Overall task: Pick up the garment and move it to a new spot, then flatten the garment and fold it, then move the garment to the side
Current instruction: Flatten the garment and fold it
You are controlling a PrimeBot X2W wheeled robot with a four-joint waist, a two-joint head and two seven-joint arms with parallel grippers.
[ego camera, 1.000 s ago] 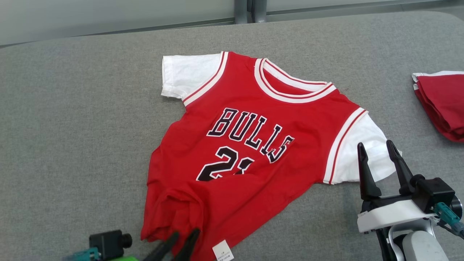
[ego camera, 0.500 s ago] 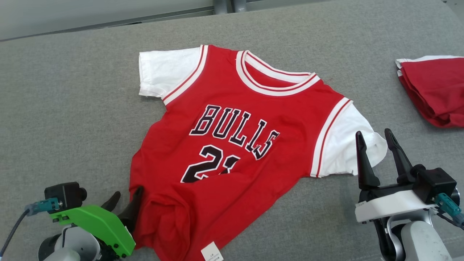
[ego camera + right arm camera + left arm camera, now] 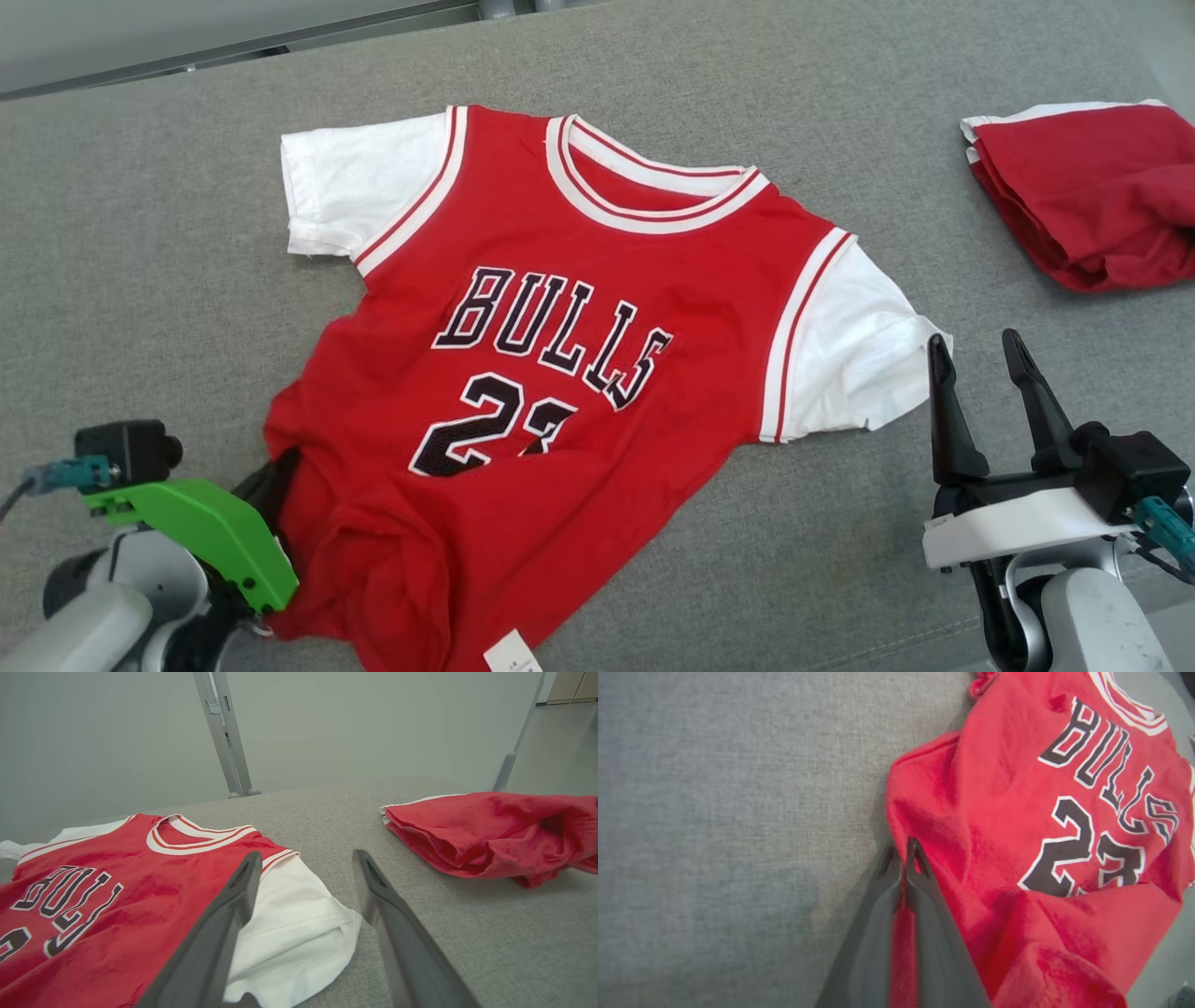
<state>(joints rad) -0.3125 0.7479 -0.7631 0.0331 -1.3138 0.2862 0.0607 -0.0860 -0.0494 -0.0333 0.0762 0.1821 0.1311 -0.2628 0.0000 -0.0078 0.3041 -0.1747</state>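
The garment is a red "BULLS 23" jersey with white sleeves, lying face up on the grey padded table, its lower hem rumpled. My left gripper is at the garment's lower left side edge. In the left wrist view, the left gripper is shut, with a strip of red garment cloth pinched between its fingers. My right gripper stands open just off the white right sleeve. The right wrist view shows the right gripper hovering over that sleeve's edge of the garment, with nothing between its fingers.
A second red garment, folded in a pile, lies at the table's far right, also seen as a red pile in the right wrist view. A white tag sticks out at the jersey's hem. Metal posts stand behind the table's far edge.
The camera has shifted, sliding the whole picture left. My left gripper moved from the bottom hem to the garment's left edge and shut on the cloth. The right gripper stayed open.
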